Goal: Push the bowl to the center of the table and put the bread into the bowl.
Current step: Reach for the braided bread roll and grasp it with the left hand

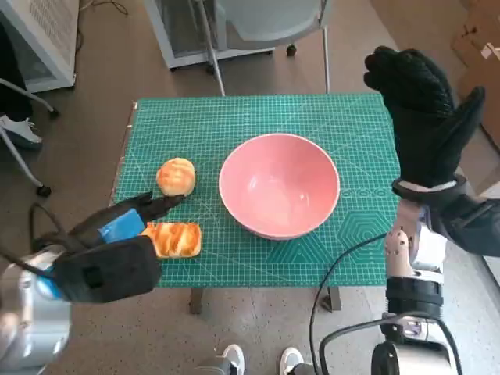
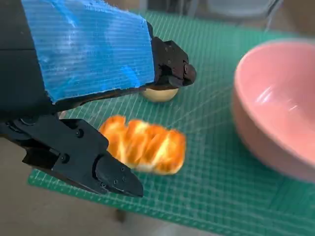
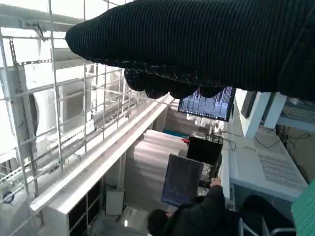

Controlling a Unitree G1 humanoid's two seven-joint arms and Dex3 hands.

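A pink bowl sits near the middle of the green cutting mat; the left wrist view shows its side. A round bun lies to the bowl's left, and a glazed braided bread lies at the mat's front left edge. My left hand hovers just above the braided bread, fingers apart, holding nothing. The bun peeks out beyond its fingertips. My right hand is raised upright beside the table's right edge, empty, fingers extended.
A chair and a white cabinet stand beyond the table's far edge. A shoe shows on the floor at the left. The right wrist view faces away from the table toward monitors and a seated person.
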